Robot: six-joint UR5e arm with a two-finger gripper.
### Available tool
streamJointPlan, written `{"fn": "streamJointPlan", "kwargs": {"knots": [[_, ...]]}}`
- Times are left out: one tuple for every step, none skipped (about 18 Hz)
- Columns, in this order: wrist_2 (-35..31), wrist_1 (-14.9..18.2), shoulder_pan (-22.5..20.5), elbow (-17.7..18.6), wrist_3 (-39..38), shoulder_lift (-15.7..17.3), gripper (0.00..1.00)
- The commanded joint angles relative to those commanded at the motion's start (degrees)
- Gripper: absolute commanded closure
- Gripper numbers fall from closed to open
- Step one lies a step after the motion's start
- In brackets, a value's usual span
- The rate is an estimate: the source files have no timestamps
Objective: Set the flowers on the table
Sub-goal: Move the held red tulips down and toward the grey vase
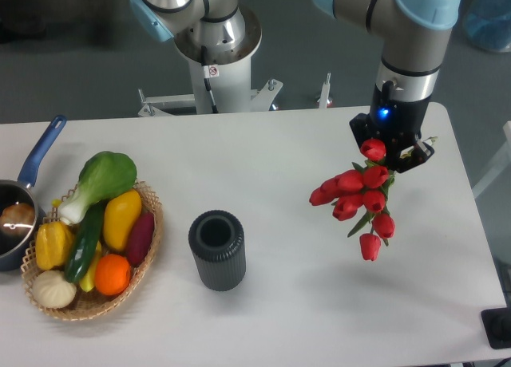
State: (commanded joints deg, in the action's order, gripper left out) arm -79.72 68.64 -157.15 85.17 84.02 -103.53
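The flowers (361, 195) are a bunch of red tulip buds with green stems, hanging in the air over the right part of the white table (303, 303). My gripper (393, 149) is shut on the stem end of the bunch, buds pointing down and to the left. The stems are mostly hidden behind the gripper body. The buds hang above the tabletop and I cannot tell if the lowest bud touches it.
A dark ribbed cylindrical vase (216, 249) stands upright at the table's middle. A wicker basket (89, 303) of vegetables sits at the left. A blue-handled pot (17, 215) is at the far left edge. The table's right edge lies near the flowers.
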Motion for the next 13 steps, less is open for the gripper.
{"fn": "streamJointPlan", "kwargs": {"knots": [[0.00, 0.17, 0.00, 0.00, 0.00, 0.09, 0.94], [0.00, 0.26, 0.00, -0.09, 0.00, 0.09, 0.94], [-0.09, 0.26, 0.00, -0.09, -0.09, 0.00, 0.93], [-0.09, 0.18, 0.00, 0.00, -0.09, 0.00, 0.93], [-0.09, 0.09, 0.00, 0.00, 0.00, -0.09, 0.94], [0.00, 0.00, 0.00, 0.26, 0.09, -0.18, 0.94], [-0.09, -0.09, 0.17, 0.96, -0.09, -0.18, 0.94], [-0.09, -0.26, 0.18, 1.92, -0.17, -0.09, 0.94], [-0.26, -0.44, 0.18, 2.98, 0.09, 0.17, 0.94], [-1.05, -0.53, 0.35, 3.86, 0.09, 0.17, 0.93], [-2.01, -0.62, 0.44, 4.74, 0.17, 0.09, 0.93], [-2.46, -0.62, 0.61, 5.70, -0.09, -0.09, 0.93], [-2.55, -0.88, 0.70, 6.84, -0.35, -0.18, 0.92]]}}
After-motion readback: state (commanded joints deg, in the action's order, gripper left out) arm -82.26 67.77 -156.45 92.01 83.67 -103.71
